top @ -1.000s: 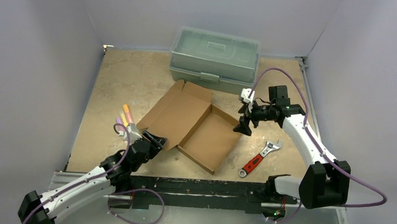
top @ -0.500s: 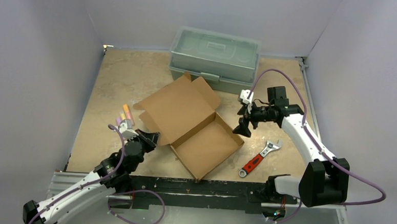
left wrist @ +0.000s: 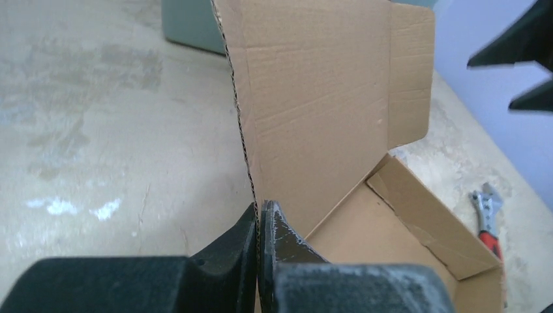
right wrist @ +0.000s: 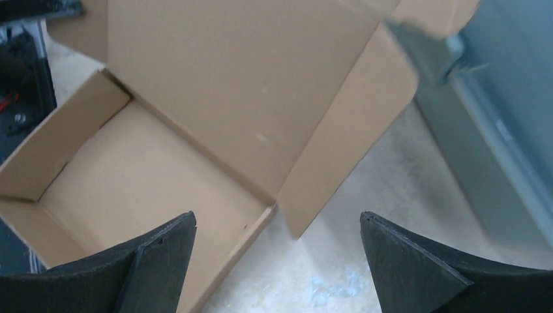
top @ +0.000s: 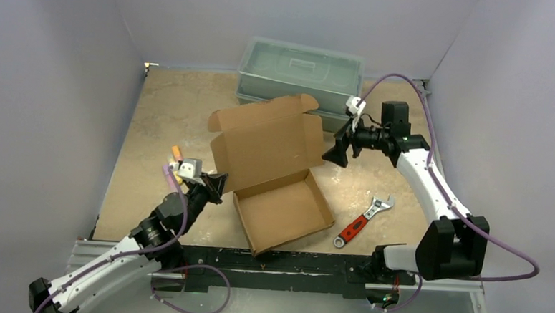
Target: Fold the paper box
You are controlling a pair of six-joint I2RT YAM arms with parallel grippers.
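left end effector pinched tight on the left edge of the paper box lid; lid stands roughly upright behind the tray. box sits mid-surface, in front of the grey-green toolbox. right end effector spread wide, holding nothing, just beside the lid's right flap. wrench lies right of the box.

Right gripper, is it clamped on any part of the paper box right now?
No, the right gripper has its jaws spread wide, not pinching the paper box ahead of it.
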